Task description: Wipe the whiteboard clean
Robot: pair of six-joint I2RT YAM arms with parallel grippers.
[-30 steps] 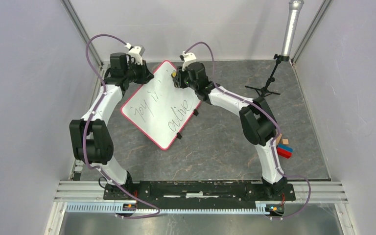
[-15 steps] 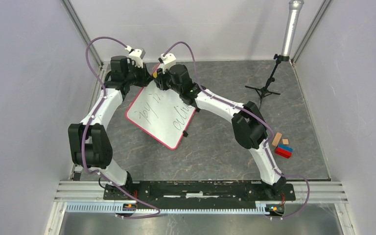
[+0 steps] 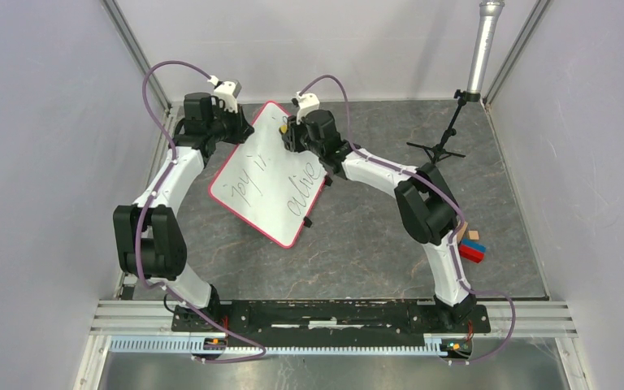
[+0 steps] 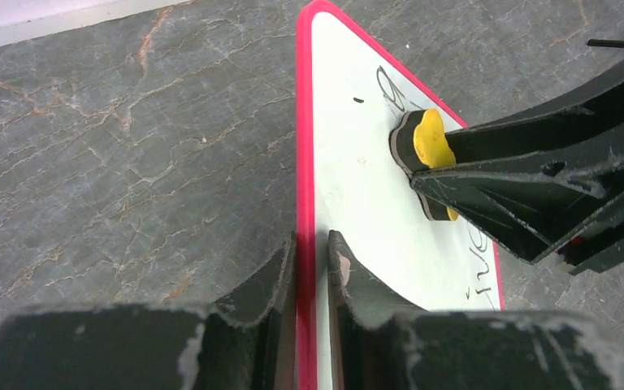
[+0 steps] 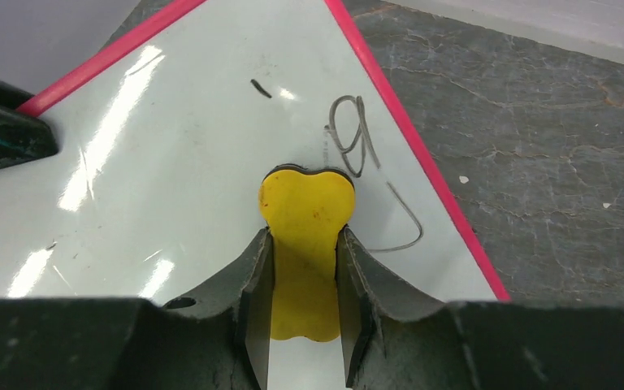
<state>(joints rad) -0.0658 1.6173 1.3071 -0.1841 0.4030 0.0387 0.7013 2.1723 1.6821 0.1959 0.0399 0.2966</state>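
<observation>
The whiteboard [image 3: 268,175] is white with a red rim, black clips and dark handwriting, and lies tilted across the table's middle. My left gripper [image 3: 236,130] is shut on its far left edge; in the left wrist view [image 4: 312,244] the red rim [image 4: 305,162] runs between the jaws. My right gripper [image 3: 288,132] is shut on a yellow eraser [image 5: 307,211] with a dark felt base, pressed on the board near its far corner. The eraser also shows in the left wrist view [image 4: 429,140]. Writing [image 5: 357,138] lies just right of the eraser.
A black tripod stand [image 3: 443,138] with a grey pole stands at the back right. Coloured blocks [image 3: 471,245] lie at the right by the right arm. Grey walls close in both sides.
My right gripper swept the eraser left along the board's far end, then back right to near its earlier place. The board shifted slightly with the left gripper's hold.
</observation>
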